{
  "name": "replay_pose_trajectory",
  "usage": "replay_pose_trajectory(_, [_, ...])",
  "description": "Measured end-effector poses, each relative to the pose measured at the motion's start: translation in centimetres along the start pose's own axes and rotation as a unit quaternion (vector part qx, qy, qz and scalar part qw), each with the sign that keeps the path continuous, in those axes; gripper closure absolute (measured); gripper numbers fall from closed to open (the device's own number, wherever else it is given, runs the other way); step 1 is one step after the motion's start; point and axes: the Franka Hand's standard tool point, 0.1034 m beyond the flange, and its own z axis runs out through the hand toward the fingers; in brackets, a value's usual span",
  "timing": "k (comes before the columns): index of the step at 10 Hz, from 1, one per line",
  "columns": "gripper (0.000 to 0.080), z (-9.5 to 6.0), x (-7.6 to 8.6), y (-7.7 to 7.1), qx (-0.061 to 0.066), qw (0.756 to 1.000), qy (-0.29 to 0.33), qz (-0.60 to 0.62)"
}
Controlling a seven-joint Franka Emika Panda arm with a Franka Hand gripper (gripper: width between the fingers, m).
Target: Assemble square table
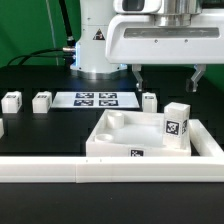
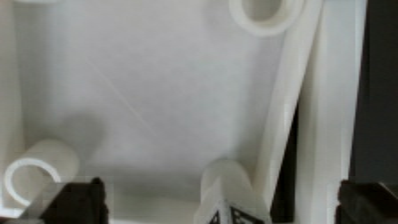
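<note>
My two-finger gripper hangs with its jaws spread wide, holding nothing, over the large white plastic square tray-like table top. That top lies at five o'clock in the exterior view, just beside the long white L-shaped border rail. A small white tagged block leg stands at the top's three o'clock side. In the wrist view the raised rim runs between my fingertips, but I judge a move away from the top, back and to the left, is next. I should move back and left, keep my jaws open above the top and stay clear of that leg.
</note>
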Motion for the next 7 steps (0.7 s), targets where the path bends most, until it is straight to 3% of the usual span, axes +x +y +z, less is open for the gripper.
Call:
replay_pose_trajectory(2, [0.015, 0.2, -2.1, 0.1, 0.001, 1.0, -0.007, -0.007])
replay_pose_trajectory(7, [0.015, 0.7, -4.8, 0.3, 0.001, 1.0, -0.018, -0.006])
